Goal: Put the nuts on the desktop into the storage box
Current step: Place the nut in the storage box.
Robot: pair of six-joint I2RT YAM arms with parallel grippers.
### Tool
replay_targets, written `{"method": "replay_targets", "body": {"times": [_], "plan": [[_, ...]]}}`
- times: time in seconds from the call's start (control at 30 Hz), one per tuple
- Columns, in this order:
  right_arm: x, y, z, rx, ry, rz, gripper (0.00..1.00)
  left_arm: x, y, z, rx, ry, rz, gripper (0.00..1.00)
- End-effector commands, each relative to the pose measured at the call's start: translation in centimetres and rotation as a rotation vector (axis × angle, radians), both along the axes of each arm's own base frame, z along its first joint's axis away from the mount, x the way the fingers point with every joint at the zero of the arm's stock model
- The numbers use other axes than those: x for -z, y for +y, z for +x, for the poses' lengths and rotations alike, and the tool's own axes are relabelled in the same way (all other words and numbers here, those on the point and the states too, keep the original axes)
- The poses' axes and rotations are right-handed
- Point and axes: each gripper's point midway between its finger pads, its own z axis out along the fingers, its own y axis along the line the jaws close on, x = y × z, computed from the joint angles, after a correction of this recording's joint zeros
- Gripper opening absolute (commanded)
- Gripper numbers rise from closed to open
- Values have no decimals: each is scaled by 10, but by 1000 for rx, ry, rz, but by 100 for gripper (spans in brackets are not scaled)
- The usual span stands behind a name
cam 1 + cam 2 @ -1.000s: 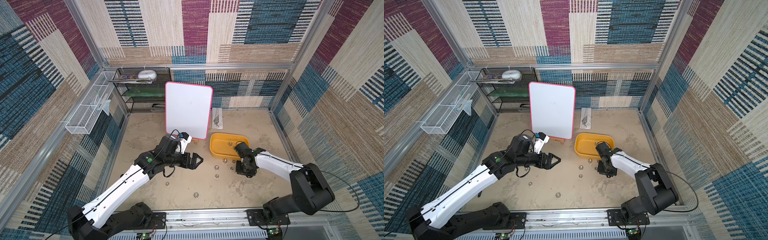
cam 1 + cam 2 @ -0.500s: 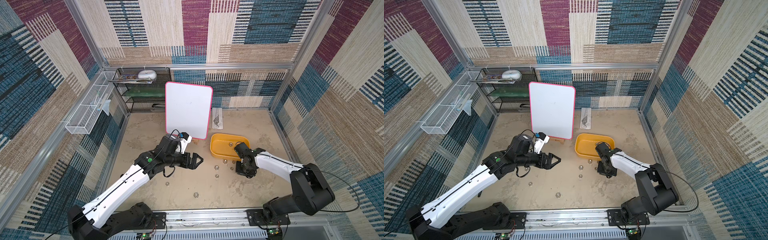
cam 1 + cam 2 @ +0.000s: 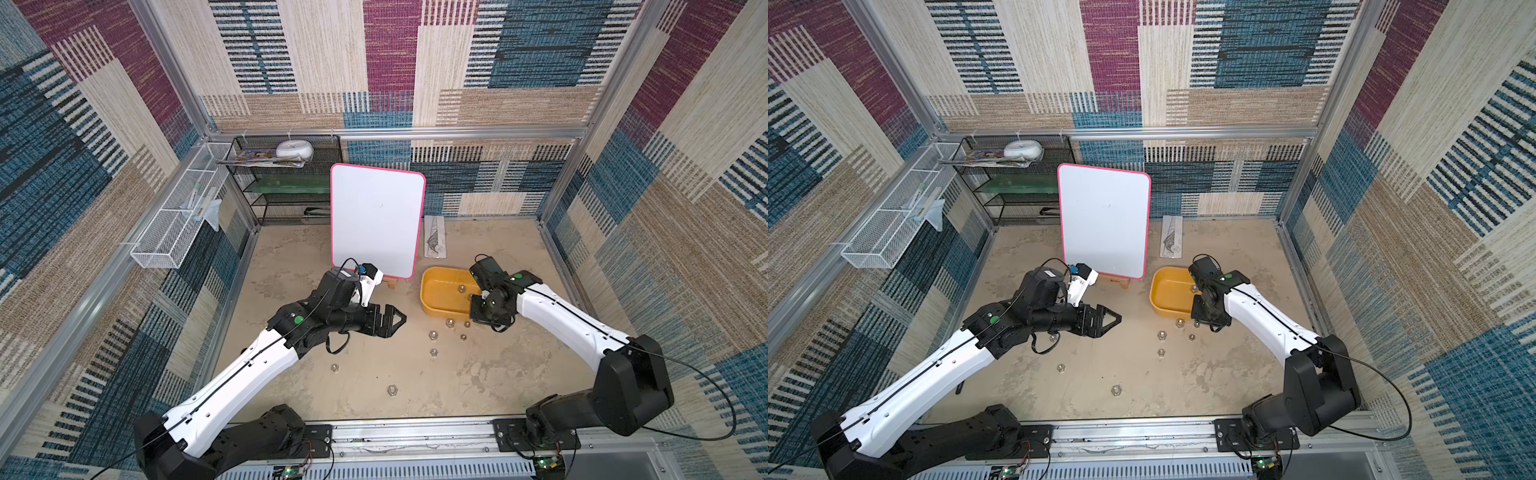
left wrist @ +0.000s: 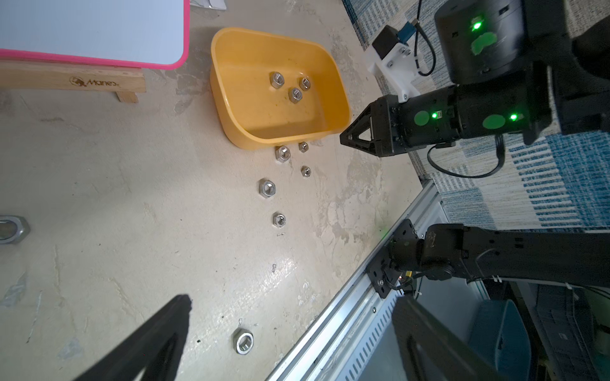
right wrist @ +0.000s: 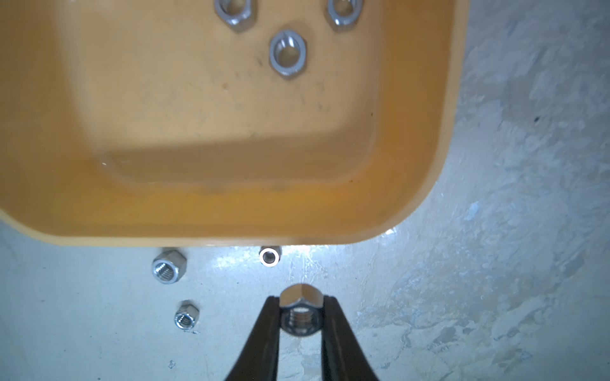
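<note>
Gripping a nut (image 5: pixel 299 316) between closed fingers, the right gripper (image 5: pixel 301 299) hangs just beside the storage box (image 5: pixel 231 224), which contains three nuts (image 4: pixel 295 94). Near the box, further nuts (image 4: pixel 267 188) lie loose on the surface (image 4: pixel 132 198). The left gripper (image 3: pixel 395 322), fingers spread wide, holds nothing.

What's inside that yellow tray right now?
Three silver nuts lie close together near one end of the yellow tray; the rest of its floor is bare. In both top views the right arm covers one corner; the left wrist view shows it whole.
</note>
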Motion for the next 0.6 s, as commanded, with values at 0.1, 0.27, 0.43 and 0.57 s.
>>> {"method": "replay_targets", "body": {"times": [0.1,0.27,0.43,0.57], "plan": [[-12,6,28,-72,-1,-64,24,-6,8,5,-36,-51,21,100],[-5,23,61,-108,-22,-60,24,-5,16,3,-54,-61,43,100],[12,44,96,-140,-18,-47,24,-4,21,2,-70,-68,62,100],[31,55,118,-166,-2,-55,24,-4,23,2,-75,-65,73,100]]}}
